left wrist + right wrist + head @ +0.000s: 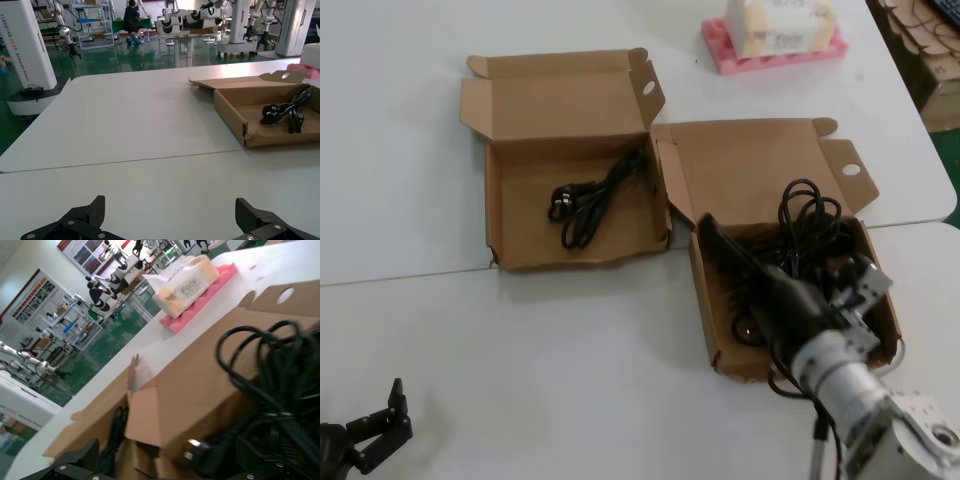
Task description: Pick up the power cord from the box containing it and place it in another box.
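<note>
The power cord [588,200], one long narrow black bundle with a plug, lies in the wide box with the wavy front edge [492,205] at the left. It also shows in the left wrist view [285,107]. The narrower box with upright walls [886,290] stands to its right and holds a bigger tangle of black cords [810,225]. My right gripper [715,235] is open and empty, well above the left part of that narrower box. A plug of the tangle [205,450] lies below its fingers [75,462]. My left gripper [380,420] is open and empty at the near left of the table.
A tissue pack on a pink foam block [775,35] sits at the far right of the table. Stacked cardboard [920,40] lies beyond the table's right edge. A seam [410,272] crosses the white table left of the boxes.
</note>
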Controlling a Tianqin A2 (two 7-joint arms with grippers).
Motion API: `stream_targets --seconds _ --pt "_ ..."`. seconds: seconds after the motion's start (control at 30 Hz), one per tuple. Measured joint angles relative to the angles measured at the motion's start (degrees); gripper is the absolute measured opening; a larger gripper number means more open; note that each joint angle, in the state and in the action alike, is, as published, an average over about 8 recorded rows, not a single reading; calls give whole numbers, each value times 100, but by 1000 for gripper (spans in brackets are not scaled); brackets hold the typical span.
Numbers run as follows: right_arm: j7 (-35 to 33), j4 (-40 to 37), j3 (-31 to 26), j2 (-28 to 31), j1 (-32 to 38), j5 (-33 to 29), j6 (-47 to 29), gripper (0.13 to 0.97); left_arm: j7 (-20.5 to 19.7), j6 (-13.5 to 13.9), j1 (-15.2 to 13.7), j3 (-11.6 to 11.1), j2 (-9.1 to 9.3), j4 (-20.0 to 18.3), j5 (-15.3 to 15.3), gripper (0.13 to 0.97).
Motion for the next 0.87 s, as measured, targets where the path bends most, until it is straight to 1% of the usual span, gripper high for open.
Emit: stream_targets --seconds 0.1,0.37,0.77,0.87 --pt "0 252 111 61 -276 -176 24 966 0 0 0 0 0 0 0 882" --pt "0 924 408 223 -1015 -645 86 966 0 0 0 0 0 0 0 954" --pt "0 1933 850 464 -2115 -1349 181 966 0 0 0 0 0 0 0 966" --pt "0 2058 905 494 -2252 -1437 193 966 0 0 0 0 0 0 0 966"
